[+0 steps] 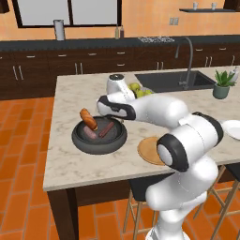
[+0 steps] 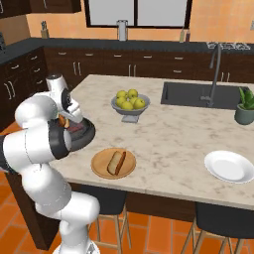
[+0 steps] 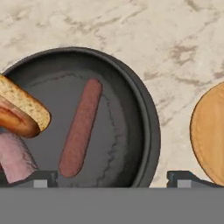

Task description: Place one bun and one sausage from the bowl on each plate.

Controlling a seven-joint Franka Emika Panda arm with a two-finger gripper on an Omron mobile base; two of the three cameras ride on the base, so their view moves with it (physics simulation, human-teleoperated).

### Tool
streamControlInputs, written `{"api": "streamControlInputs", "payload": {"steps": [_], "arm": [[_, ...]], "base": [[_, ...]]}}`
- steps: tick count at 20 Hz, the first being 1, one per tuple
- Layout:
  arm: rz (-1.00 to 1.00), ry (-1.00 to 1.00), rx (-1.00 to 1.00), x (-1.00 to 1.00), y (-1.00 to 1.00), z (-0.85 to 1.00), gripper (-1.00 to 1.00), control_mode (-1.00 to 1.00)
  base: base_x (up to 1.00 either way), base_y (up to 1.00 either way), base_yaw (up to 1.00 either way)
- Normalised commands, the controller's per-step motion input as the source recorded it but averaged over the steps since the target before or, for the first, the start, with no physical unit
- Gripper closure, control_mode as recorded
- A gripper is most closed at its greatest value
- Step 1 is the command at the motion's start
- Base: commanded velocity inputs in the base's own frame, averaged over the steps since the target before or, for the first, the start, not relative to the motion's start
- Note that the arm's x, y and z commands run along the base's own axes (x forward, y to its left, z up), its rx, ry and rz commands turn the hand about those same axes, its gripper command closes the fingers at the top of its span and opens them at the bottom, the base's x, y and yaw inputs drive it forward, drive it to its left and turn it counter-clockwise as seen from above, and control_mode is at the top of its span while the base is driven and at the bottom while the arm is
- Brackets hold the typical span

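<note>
The dark bowl (image 1: 82,140) sits on the island's left part and holds a golden bun (image 1: 88,118), a dark reddish sausage (image 1: 106,130) and a pinkish sausage (image 1: 90,135). My gripper (image 3: 111,179) hovers open just above the bowl, with the dark sausage (image 3: 81,127) between and ahead of its fingertips (image 3: 41,177). Nothing is held. In the hand view the bun (image 3: 22,109) and the pinkish sausage (image 3: 15,157) lie at the left. The tan wooden plate (image 2: 99,168) near the front edge carries another bun (image 2: 116,161). The white plate (image 2: 229,166) is bare.
A pale grey bowl of yellow-green fruit (image 2: 130,104) stands mid-island behind the tan plate. The sink (image 2: 198,94) with its faucet and a potted plant (image 2: 245,109) are at the far right. Stools stand under the island's front edge.
</note>
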Motion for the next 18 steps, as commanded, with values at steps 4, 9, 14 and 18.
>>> {"api": "streamControlInputs", "payload": {"steps": [4,9,14,18], "arm": [[-0.20,0.35,0.09,0.64,0.27,-0.07,-1.00,-1.00],[-0.15,0.05,0.05,0.51,0.00,-0.38,-1.00,-1.00],[-0.12,-0.04,0.00,0.11,0.01,-0.60,-1.00,-1.00],[-0.05,0.00,0.00,-0.14,-0.11,-0.42,-1.00,-1.00]], "base": [[0.00,0.00,0.00],[0.00,0.00,0.00],[0.00,0.00,0.00],[0.00,0.00,0.00]]}}
